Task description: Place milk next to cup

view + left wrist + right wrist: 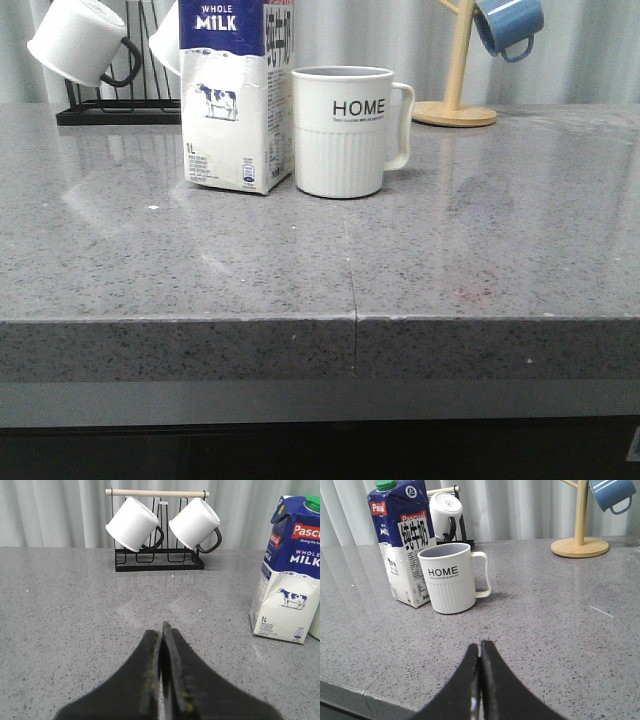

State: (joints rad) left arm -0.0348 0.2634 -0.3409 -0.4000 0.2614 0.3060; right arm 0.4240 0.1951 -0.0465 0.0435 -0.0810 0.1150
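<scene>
Well above the near part of the grey speckled stone counter (480, 250), the left gripper (161, 630) shows its two black fingers pressed together with nothing between them, pointing toward the far black wire rack (159, 560) where two plain white mugs with black handles (134, 524) hang from a wooden bar. The right gripper (480, 650) is likewise pinched closed and empty, aimed across bare counter at the task's things. Neither arm appears in the front view, so both seem drawn back off the work area.

Farther out, the tall white milk carton with a dark blue top band and cow picture (232, 95) stands upright toward the far left of the counter. Just right of it stands the cream-white ribbed mug with black "HOME" lettering (343, 130), handle pointing right. In the front view carton and mug appear to touch or nearly so; I cannot tell which. Far right, a blue mug (508, 25) hangs on a pale wooden mug tree (457, 105).

By my judgement the milk is already placed beside the cup. The risk from here is any further reach: a closed gripper sweeping forward could nudge the tall, narrow carton and topple it, or knock the mug sideways.
</scene>
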